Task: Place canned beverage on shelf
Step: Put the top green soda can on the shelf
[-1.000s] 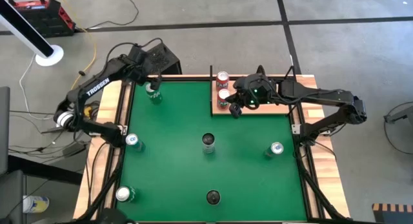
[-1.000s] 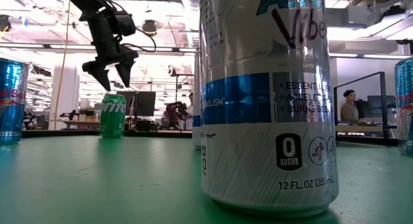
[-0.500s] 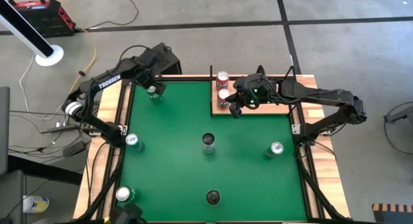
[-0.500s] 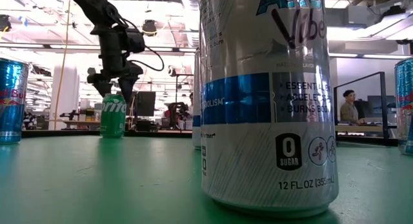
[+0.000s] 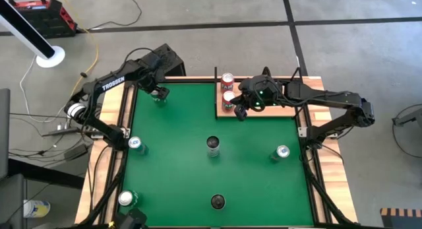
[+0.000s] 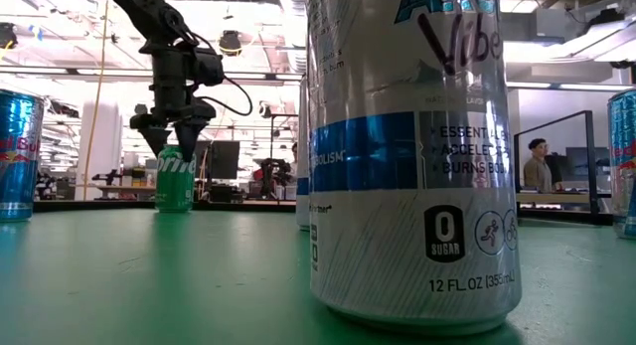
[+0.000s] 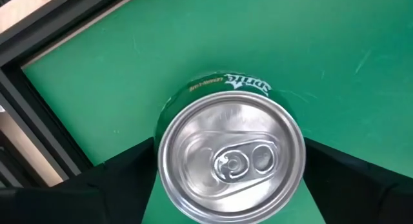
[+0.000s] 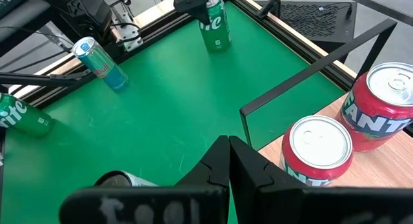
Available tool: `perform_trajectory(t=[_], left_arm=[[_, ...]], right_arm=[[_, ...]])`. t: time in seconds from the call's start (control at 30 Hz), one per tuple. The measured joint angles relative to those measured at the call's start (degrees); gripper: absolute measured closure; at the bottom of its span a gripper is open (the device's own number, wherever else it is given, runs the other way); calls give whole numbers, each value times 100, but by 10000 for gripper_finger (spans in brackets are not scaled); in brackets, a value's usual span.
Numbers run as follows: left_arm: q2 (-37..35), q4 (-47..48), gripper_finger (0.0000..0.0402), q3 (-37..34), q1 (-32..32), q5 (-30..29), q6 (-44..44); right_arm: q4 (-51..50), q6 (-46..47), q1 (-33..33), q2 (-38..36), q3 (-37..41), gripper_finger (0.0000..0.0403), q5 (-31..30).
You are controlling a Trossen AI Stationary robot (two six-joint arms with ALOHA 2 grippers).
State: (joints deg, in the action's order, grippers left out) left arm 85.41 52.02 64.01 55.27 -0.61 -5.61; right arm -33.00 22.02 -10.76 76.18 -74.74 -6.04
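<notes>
Straddling the green can (image 7: 231, 158), the left gripper's (image 7: 229, 179) fingers.

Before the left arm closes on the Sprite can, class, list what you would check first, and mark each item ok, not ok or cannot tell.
1. Left gripper centred over the Sprite can: ok, one finger shows on each side in the left wrist view.
2. Jaws open wider than the can: ok.
3. Fingers low enough to grip the can's body: ok, the low view shows them down beside the can's upper part.
4. Can upright: ok.
5. Free room on the shelf: ok, the two red cans sit at its left end.
6. Right gripper out of the way: not ok, it hangs at the shelf edge beside those cans.
</notes>
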Motion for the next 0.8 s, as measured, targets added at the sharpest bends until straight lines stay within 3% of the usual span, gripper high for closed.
perform_trajectory(t=[0.2, 0.5, 0.8], left_arm=[[0, -71, 108, 0, -2, -13, 4], [-41, -52, 116, -4, -145, 304, -146], [-519, 5, 117, 112, -1375, 452, -669]], right_arm=[[1, 7, 13, 0, 0, 376, 1], [1, 61, 240, 0, 0, 376, 4], [-448, 167, 405, -125, 4, 376, 7]])
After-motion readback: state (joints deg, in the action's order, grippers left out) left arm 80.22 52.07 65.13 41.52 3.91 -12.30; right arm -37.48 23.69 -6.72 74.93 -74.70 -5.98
